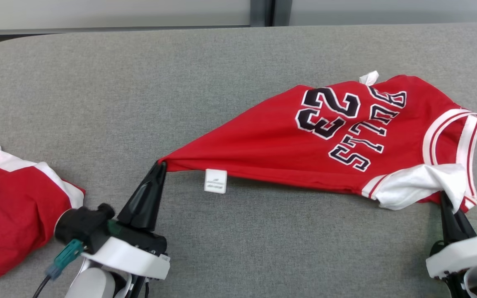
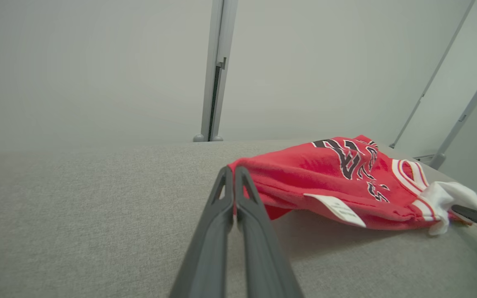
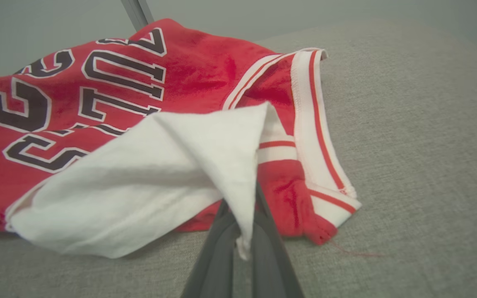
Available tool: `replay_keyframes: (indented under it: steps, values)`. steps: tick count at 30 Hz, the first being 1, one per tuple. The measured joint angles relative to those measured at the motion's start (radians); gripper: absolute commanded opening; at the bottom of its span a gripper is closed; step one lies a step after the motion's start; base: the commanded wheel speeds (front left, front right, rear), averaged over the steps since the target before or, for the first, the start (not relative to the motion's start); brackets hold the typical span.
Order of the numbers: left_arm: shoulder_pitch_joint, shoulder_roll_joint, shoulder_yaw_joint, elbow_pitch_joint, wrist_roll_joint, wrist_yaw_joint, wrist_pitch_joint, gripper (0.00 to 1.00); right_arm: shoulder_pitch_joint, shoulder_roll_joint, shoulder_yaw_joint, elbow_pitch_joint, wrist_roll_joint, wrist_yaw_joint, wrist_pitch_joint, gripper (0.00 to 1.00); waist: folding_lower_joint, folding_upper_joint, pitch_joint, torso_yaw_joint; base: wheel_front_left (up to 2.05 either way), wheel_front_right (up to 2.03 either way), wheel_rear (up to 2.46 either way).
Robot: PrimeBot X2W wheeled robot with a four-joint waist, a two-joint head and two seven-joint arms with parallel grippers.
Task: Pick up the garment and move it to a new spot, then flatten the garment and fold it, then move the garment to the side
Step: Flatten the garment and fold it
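1. garment (image 1: pixel 271 140) is stretched across the table (image 1: pixel 118 91), clamped by left gripper (image 1: pixel 162 164) at 7 o'clock, right gripper (image 1: pixel 446 203) at 4.
2. right wrist view: white fold (image 3: pixel 172 174) is draped over fingers (image 3: pixel 215 253).
3. red cloth (image 1: pixel 10 211) is seen at 9 o'clock.

you see the left gripper (image 2: pixel 234 176) rising from 6 o'clock, its fingers pressed together on a corner of the red garment (image 2: pixel 304 174). the garment spreads toward 3 o'clock over the grey table (image 2: pixel 77 215), with a white label (image 2: pixel 338 209) on its near edge. the right gripper (image 2: pixel 462 212) meets its white cloth at 4 o'clock.
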Motion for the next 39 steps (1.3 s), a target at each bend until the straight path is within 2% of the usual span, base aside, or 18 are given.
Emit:
replay_keyframes:
  steps: [5,9,13,16,21,24,28,29,34,36,39]
  values:
    - [0.054,-0.062,0.101,-0.044,0.031,0.0,0.0,0.0,0.07,-0.028,0.018,-0.12,0.13,0.0,-0.038,0.0,0.0,0.0,0.01,-0.001,0.0,0.0,0.0]
    - [0.003,-0.068,0.092,-0.057,-0.017,0.0,0.0,0.0,-0.035,-0.046,0.032,-0.154,0.224,-0.001,-0.016,0.0,0.0,0.0,0.003,-0.026,0.0,0.0,0.0]
    - [-0.176,0.002,0.009,-0.066,-0.141,-0.001,0.0,0.0,-0.234,-0.063,0.042,-0.152,0.315,-0.001,0.044,0.0,0.0,0.0,-0.02,-0.035,0.0,0.0,0.0]
    - [-0.345,0.066,-0.036,-0.058,-0.255,-0.001,0.052,0.0,-0.397,-0.076,0.046,-0.112,0.356,-0.001,0.096,0.0,0.0,0.0,-0.032,-0.038,0.0,0.0,0.0]
    - [-0.663,0.125,-0.055,0.023,-0.402,-0.001,0.142,0.0,-0.683,-0.085,0.02,0.014,0.383,-0.001,0.139,0.0,0.0,0.0,-0.028,-0.03,0.0,0.0,0.0]
    - [-0.842,0.131,-0.051,0.091,-0.459,-0.001,0.18,0.0,-0.852,-0.08,0.015,0.097,0.383,-0.001,0.15,0.0,0.0,0.0,-0.006,-0.031,0.0,0.0,0.0]
    - [-1.046,0.147,-0.088,0.205,-0.47,-0.001,0.227,0.0,-1.051,-0.064,0.044,0.225,0.329,-0.001,0.142,0.0,0.0001,0.0,0.038,-0.034,0.0,0.0,0.0]
    - [-1.146,0.167,-0.111,0.275,-0.442,-0.001,0.234,0.0,-1.156,-0.041,0.053,0.295,0.303,-0.001,0.127,0.0,0.0,0.0,0.07,-0.037,0.0,0.0,0.0]
    - [-1.369,0.205,-0.147,0.446,-0.322,-0.001,0.116,0.0,-1.374,0.014,0.051,0.425,0.257,-0.001,-0.023,0.0,0.0001,0.0,0.162,-0.055,0.0,0.0,0.0]
    - [-1.448,0.202,-0.145,0.5,-0.291,-0.001,0.049,0.0,-1.439,0.018,0.065,0.454,0.219,-0.001,-0.099,0.0,0.0001,0.0,0.201,-0.067,0.0,0.0,0.0]
    - [-1.54,0.194,-0.135,0.542,-0.256,-0.001,0.006,0.0,-1.511,0.018,0.065,0.458,0.211,-0.001,-0.145,0.0,0.0001,0.0,0.256,-0.085,0.0,0.0,0.0]
